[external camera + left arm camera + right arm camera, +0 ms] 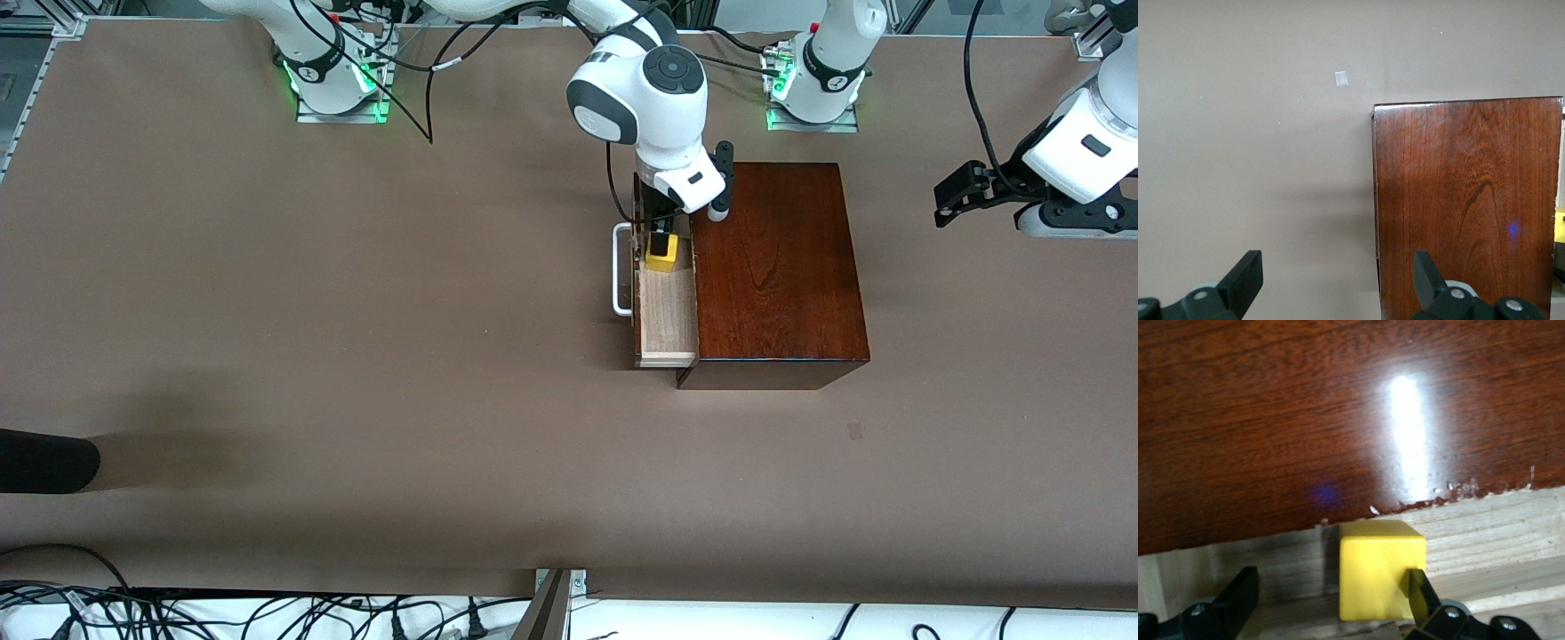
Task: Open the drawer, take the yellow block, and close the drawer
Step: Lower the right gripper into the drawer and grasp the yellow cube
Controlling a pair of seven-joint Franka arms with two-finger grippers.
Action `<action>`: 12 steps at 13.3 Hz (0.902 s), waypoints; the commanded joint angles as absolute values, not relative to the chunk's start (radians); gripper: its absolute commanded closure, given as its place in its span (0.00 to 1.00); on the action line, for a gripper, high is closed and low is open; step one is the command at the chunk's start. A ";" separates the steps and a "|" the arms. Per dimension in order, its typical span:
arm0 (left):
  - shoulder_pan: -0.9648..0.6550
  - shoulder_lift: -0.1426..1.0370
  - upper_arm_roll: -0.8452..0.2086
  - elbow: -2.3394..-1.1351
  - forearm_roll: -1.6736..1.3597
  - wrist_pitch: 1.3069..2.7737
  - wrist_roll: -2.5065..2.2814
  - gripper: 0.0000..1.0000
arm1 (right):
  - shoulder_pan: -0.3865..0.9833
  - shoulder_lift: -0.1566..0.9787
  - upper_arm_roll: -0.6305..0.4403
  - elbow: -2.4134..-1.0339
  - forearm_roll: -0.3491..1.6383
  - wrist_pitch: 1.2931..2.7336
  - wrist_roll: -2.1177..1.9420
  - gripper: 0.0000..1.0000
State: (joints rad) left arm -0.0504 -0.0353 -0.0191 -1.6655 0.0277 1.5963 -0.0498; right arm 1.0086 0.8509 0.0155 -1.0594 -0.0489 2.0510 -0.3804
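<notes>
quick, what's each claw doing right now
Left claw: open, empty, waiting beside the wooden box.
Right claw: open around the yellow block in the drawer.

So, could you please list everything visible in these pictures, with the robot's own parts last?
Table: one, brown, under everything.
Wooden box: one, glossy red-brown, toward the left arm's end.
Drawer: one, pale inside, white handle, pulled open.
Yellow block: one, yellow, in the drawer.
Dark object: one, black, at the table edge at the right arm's end.
Cables: several, black, along the edge nearest the camera.
Right pincer: open, down in the drawer around the yellow block.
Left pincer: open, waiting above the table.
</notes>
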 commanded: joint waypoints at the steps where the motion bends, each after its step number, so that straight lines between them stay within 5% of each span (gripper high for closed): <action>1: -0.051 -0.040 -0.020 -1.649 0.021 1.574 -0.026 0.00 | 1.019 0.870 0.003 -1.022 -0.058 2.040 -0.393 0.00; 12: -0.052 -0.038 -0.023 -1.647 0.021 1.572 -0.026 0.00 | 1.019 0.896 0.003 -1.022 -0.094 2.082 -0.393 0.00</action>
